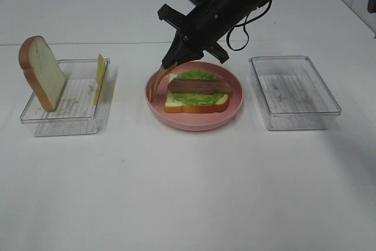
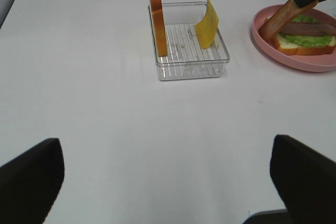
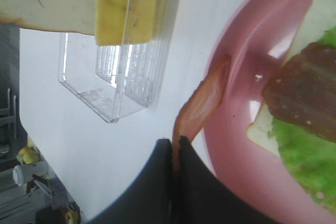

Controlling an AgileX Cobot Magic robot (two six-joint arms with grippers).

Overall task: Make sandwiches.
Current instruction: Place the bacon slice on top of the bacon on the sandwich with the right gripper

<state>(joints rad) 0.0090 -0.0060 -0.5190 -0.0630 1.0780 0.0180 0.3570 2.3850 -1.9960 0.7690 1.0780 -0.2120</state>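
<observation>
In the exterior high view, the right gripper (image 1: 170, 62) has its jaws pressed together on the top end of a thin reddish-brown bacon strip (image 1: 156, 82). The strip hangs down from them, its lower tip resting on the rim of the round pink plate (image 1: 194, 124). Just beside the jaws, on the plate, lies a white bread slice with brown crust (image 1: 197, 107), topped with frilly green lettuce (image 1: 200, 75) and a second bacon strip (image 1: 200, 86). Well apart from the jaws on one side, a clear plastic tray (image 1: 64, 123) holds an upright bread slice (image 1: 42, 73) and a thin yellow cheese slice (image 1: 100, 78) (propped against the tray wall). A second clear tray (image 1: 296, 124) sits well apart on the other side.

In the left wrist view, the left gripper (image 2: 165, 145) has its jaws spread wide with nothing between them but the white table (image 2: 105, 108). Ahead of them stands the tray with bread and cheese.

In the right wrist view, the black fingers (image 3: 152, 182) are clamped on the strip's end. The strip runs from the jaws to the plate's rim, and the layered bread lies just beyond it.
</observation>
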